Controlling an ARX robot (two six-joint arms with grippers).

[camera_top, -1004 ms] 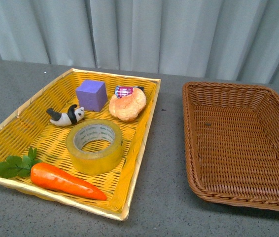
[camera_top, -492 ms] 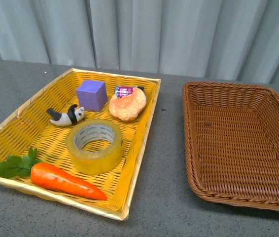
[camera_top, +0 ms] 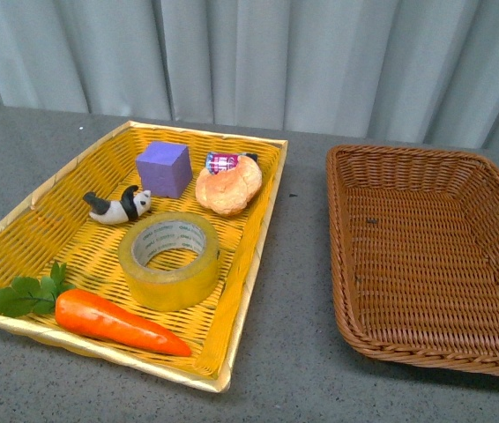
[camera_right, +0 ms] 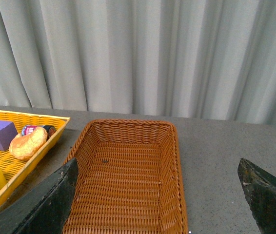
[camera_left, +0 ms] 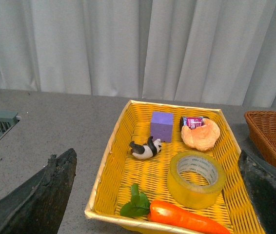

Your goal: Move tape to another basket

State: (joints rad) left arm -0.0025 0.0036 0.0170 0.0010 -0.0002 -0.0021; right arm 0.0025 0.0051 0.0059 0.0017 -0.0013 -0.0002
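Left-centre of front frame: tape (camera_top: 168, 286) flat, core axis vertical, basket (camera_top: 338, 264) at right. Left gripper (camera_left: 156, 153) nearer, jaws spread, tape ahead of it; right gripper (camera_right: 157, 161) spread, facing basket.

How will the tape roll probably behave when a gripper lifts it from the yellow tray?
The tape lies flat, hole upward, so it probably will not roll unless tipped. Its thick wound ring looks stiff. The glossy outer face may be slippery.
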